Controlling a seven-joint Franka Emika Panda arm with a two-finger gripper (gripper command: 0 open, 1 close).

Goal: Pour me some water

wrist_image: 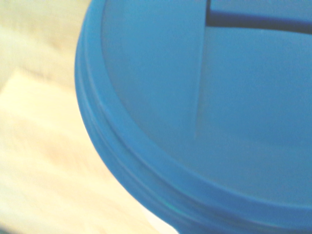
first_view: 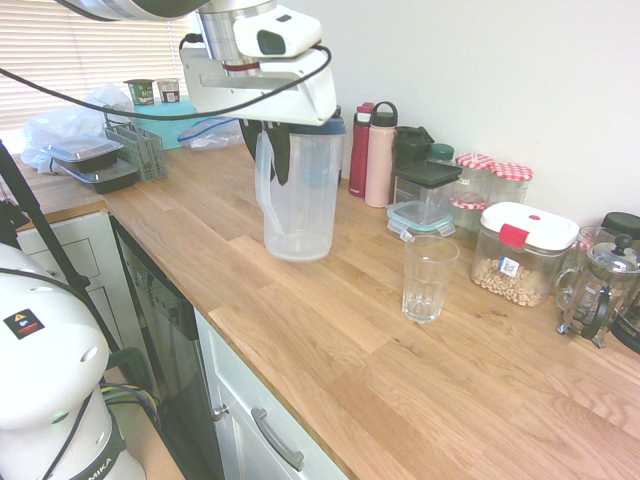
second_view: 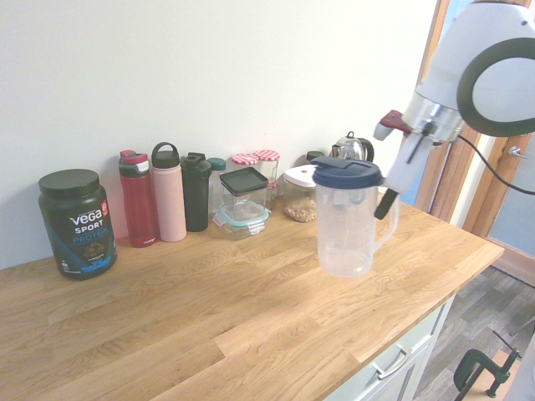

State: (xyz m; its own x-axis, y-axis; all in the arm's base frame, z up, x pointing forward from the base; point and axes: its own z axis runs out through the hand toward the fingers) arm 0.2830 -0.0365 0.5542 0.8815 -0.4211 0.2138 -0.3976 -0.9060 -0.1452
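The arm (first_view: 150, 8) is glossy white with rounded shells and dark grey bands at its joints. A silver ring sits above the white, boxy gripper (first_view: 272, 150) with black fingers (first_view: 282, 152).

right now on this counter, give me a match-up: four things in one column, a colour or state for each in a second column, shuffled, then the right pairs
Things:
1. pitcher
2. drinking glass
3. protein tub
4. slim bottle beside the red one

Colour or state:
A. pink with a black cap
B. black, standing at the far end of the row by the wall
C. held by its handle in the gripper, blue lid on
D. clear, empty, standing alone on the wood

Pairs: 1-C, 2-D, 3-B, 4-A
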